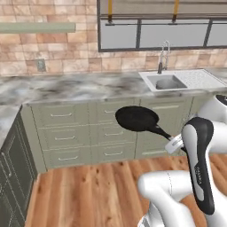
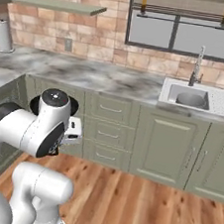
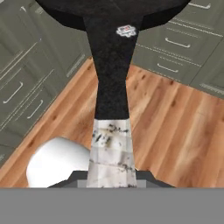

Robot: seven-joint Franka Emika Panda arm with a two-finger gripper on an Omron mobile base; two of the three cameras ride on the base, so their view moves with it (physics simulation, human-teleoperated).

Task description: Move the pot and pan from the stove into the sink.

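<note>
Now pan (image 1: pixel 137 119) held by handle in end effector (image 1: pixel 174 144) (mid-air).

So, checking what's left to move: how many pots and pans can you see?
1: the pan, held by its handle in the hand, above the floor before the cabinets. The pot may be out of frame.

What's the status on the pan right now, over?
Gripper shut on the pan's handle. Pan held in the air over the wood floor, in front of the cabinet drawers. Sink ahead on the counter, up and right of the pan; nothing between.
</note>
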